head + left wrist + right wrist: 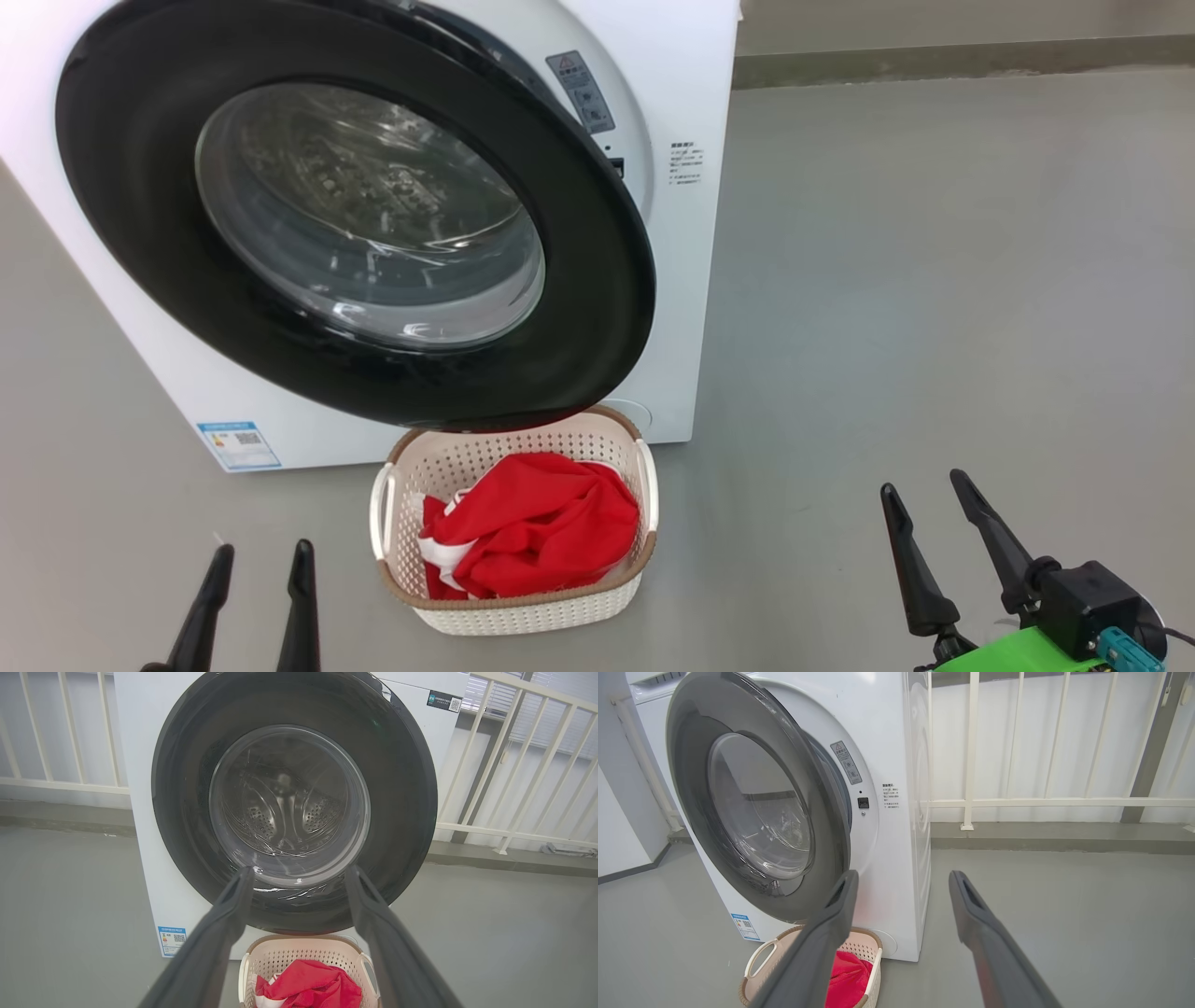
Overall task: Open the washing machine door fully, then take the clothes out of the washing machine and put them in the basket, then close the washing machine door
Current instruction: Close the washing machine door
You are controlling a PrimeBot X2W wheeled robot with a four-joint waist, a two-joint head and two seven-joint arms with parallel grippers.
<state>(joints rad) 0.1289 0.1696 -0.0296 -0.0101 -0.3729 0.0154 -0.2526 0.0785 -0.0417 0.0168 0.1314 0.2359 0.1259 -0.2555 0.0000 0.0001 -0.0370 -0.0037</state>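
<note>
Just over the basket [523,599] hangs the washing machine door [364,233]; left pincer [262,549] and right pincer [923,483] gape empty.

floor [934,280]: smooth grey | railing [1041,802]: white bars | wall [621,826]: white | light: soft, even

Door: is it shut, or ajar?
Ajar, not latched. In the right wrist view the door stands angled off the washer, with a gap at its free edge.
</note>
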